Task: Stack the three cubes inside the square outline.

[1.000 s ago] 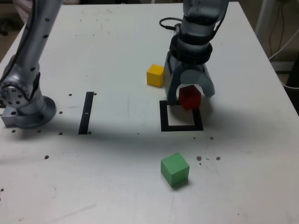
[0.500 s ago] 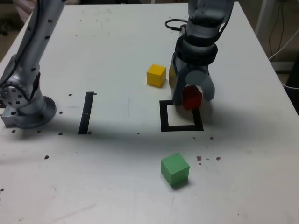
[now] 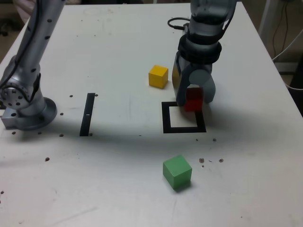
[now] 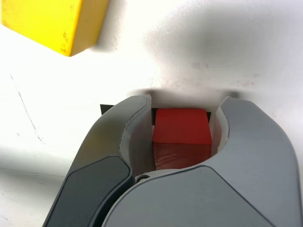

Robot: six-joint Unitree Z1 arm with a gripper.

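Red cube (image 3: pixel 193 100) seemingly between fingers (image 3: pixel 209 91)

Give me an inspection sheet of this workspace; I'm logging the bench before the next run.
Surface: white table, dark specks scattered.
Job's things: red cube at the square outline's far right corner; yellow cube beyond the outline; green cube nearer the camera.
Clutter: black strip.
Claw: shut on the red cube.
Cables: black cable behind the arm; cords off the table at the exterior view's right.
Surroundings: arm base at the exterior view's left.

three cubes (image 3: pixel 177 172), one square outline (image 3: pixel 165 119), one black strip (image 3: pixel 87 114)
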